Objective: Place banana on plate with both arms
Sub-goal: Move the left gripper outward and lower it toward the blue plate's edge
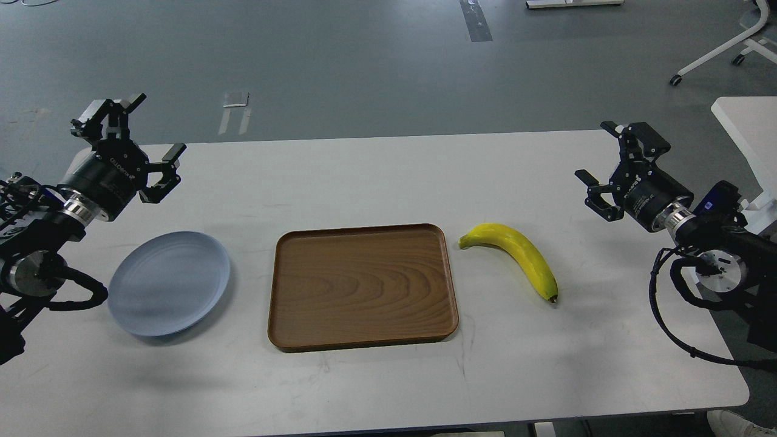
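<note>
Banana (515, 258) lying on the white desk (376, 182) just right of the brown tray (363, 286), plate (169, 283) left of the tray, bare. Left end effector (155, 127) raised above the desk's far left, fingers apart, empty. Right end effector (598, 152) at far right, likewise spread and empty

One table, three things on it, two robot arms.

One white table (376, 182) holds one brown tray (363, 286) at its middle, one blue-grey plate (169, 283) to the tray's left and one yellow banana (516, 258) to its right. One left gripper (155, 127) and one right gripper (598, 152) hang beyond the tray's far corners.
</note>
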Available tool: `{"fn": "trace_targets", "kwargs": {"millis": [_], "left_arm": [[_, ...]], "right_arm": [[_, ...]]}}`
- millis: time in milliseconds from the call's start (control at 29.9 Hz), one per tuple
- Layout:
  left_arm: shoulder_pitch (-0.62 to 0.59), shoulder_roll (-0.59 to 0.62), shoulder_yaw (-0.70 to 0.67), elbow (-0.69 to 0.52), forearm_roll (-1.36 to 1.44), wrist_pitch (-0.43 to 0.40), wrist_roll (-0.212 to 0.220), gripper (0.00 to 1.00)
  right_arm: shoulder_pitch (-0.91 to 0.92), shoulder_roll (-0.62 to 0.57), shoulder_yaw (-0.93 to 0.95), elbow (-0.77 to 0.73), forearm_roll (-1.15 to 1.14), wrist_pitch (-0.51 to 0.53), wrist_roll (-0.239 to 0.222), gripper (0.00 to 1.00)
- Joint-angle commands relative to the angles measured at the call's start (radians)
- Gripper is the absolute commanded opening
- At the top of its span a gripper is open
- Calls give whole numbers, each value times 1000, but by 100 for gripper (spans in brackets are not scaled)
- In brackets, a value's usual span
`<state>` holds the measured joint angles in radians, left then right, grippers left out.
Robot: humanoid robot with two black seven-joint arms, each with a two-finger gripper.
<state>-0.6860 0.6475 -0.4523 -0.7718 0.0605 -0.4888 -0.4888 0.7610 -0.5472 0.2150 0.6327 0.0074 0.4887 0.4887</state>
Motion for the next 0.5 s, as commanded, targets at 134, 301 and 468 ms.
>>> {"fn": "trace_targets", "kwargs": {"millis": [134, 301, 468], "left_arm": [[0, -2, 1, 2, 1, 0, 0, 100], [-13, 1, 0, 55, 1, 0, 0, 100], [-18, 26, -2, 109, 13, 0, 0, 100]], "right_arm": [[3, 10, -2, -16, -1, 0, 0, 100], [9, 9, -5, -16, -3, 0, 0, 100], [14, 9, -8, -15, -3, 0, 0, 100]]}}
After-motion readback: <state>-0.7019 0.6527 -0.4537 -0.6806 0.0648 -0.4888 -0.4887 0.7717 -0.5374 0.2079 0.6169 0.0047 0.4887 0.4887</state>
